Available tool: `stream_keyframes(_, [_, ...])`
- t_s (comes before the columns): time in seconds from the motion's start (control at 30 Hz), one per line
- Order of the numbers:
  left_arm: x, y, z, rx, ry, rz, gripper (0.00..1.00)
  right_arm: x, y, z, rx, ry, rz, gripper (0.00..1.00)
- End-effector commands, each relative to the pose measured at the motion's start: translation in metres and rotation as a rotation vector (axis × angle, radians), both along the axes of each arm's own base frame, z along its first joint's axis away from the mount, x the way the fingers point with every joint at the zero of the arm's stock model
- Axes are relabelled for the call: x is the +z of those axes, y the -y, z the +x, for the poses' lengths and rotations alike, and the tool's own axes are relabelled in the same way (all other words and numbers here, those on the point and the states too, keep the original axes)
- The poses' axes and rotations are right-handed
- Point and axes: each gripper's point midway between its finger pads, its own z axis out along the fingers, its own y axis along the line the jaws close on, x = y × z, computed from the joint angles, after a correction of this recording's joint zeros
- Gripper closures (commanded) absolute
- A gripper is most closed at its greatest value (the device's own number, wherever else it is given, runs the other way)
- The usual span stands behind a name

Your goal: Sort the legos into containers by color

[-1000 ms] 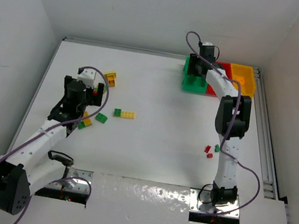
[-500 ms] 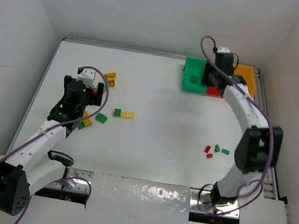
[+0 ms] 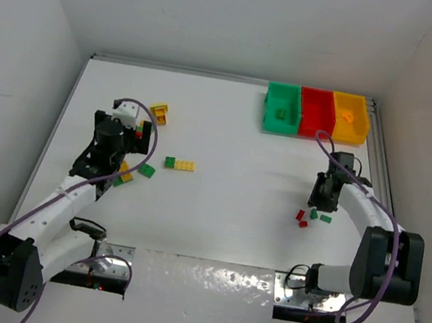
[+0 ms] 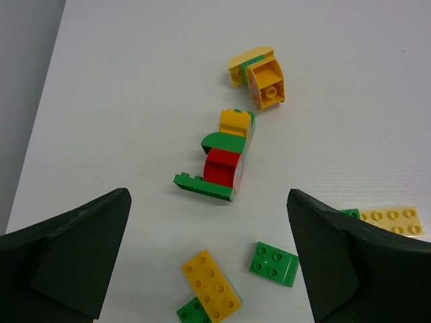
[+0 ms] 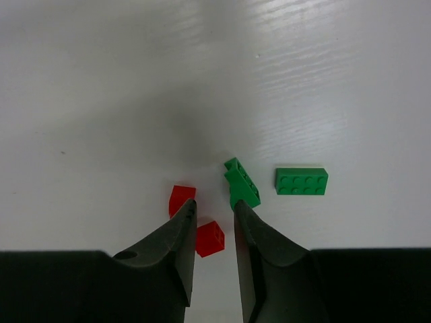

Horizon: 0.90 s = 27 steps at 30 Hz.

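Observation:
Green (image 3: 281,110), red (image 3: 315,112) and yellow-orange (image 3: 348,127) containers stand in a row at the back right. My right gripper (image 5: 214,203) (image 3: 323,203) hovers over a small group of legos: two red bricks (image 5: 209,237) (image 5: 180,199), a tilted green brick (image 5: 241,183) and a flat green one (image 5: 301,181). Its jaws stand narrowly apart with nothing gripped. My left gripper (image 4: 207,195) (image 3: 113,157) is wide open above a yellow brick (image 4: 212,288) lying on a green one, beside a green square brick (image 4: 275,263). Beyond them sits a red, green and yellow stack (image 4: 224,158).
A yellow piece (image 4: 259,79) lies on its side farther back on the left. A green-and-yellow flat pair (image 3: 180,164) rests near the table's middle. A yellow brick (image 3: 348,115) lies in the yellow-orange container. White walls close in the table on three sides.
My right arm has swung from the containers down to the bricks on the right, and its jaws have narrowed. The left arm has not moved.

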Motion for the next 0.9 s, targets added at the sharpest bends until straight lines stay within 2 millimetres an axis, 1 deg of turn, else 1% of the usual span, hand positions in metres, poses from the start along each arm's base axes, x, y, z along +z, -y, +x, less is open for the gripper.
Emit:
stream_keyframes(0.0, [0.018, 0.007, 0.009, -0.020, 0.075, -0.017, 0.00, 0.001, 0.004, 0.006, -0.012, 0.032, -0.030, 0.72])
stream_keyframes(0.13, [0.021, 0.003, 0.008, -0.009, 0.076, 0.009, 0.00, -0.008, 0.012, 0.000, -0.014, -0.013, -0.074, 0.71])
stream_keyframes(0.3, [0.021, 0.000, 0.007, 0.007, 0.071, 0.016, 0.00, -0.010, 0.025, -0.002, 0.010, -0.042, -0.147, 0.66])
stream_keyframes(0.4, [0.022, 0.000, 0.007, 0.007, 0.072, 0.015, 0.00, -0.015, 0.020, -0.003, 0.040, -0.059, -0.126, 0.65])
stream_keyframes(0.47, [0.021, 0.000, 0.007, 0.008, 0.071, 0.018, 0.00, -0.022, 0.012, -0.006, 0.061, -0.084, -0.082, 0.65])
stream_keyframes(0.57, [0.022, -0.001, 0.007, 0.011, 0.070, 0.024, 0.00, -0.028, 0.005, -0.008, 0.070, -0.104, -0.044, 0.64])
stream_keyframes(0.63, [0.021, -0.002, 0.007, 0.011, 0.069, 0.028, 0.00, -0.032, 0.005, -0.012, 0.069, -0.113, -0.043, 0.64])
stream_keyframes(0.67, [0.021, -0.002, 0.006, 0.014, 0.067, 0.031, 0.00, -0.034, 0.006, -0.010, 0.067, -0.106, -0.043, 0.64])
stream_keyframes(0.7, [0.020, -0.002, 0.007, 0.013, 0.066, 0.032, 0.00, -0.035, 0.005, -0.010, 0.070, -0.104, -0.044, 0.65])
stream_keyframes(0.73, [0.021, -0.003, 0.007, 0.015, 0.067, 0.032, 0.00, -0.036, 0.005, -0.010, 0.073, -0.104, -0.042, 0.68])
stream_keyframes(0.77, [0.021, -0.003, 0.007, 0.015, 0.066, 0.033, 0.00, -0.036, 0.004, -0.008, 0.074, -0.101, -0.038, 0.74])
stream_keyframes(0.8, [0.021, -0.003, 0.007, 0.015, 0.066, 0.033, 0.00, -0.035, 0.004, -0.006, 0.079, -0.095, -0.035, 0.74])
stream_keyframes(0.83, [0.021, -0.003, 0.007, 0.015, 0.067, 0.032, 0.00, -0.034, 0.003, -0.004, 0.081, -0.093, -0.032, 0.82])
stream_keyframes(0.87, [0.021, -0.002, 0.007, 0.014, 0.067, 0.031, 0.00, -0.034, 0.004, -0.004, 0.085, -0.095, -0.035, 0.86])
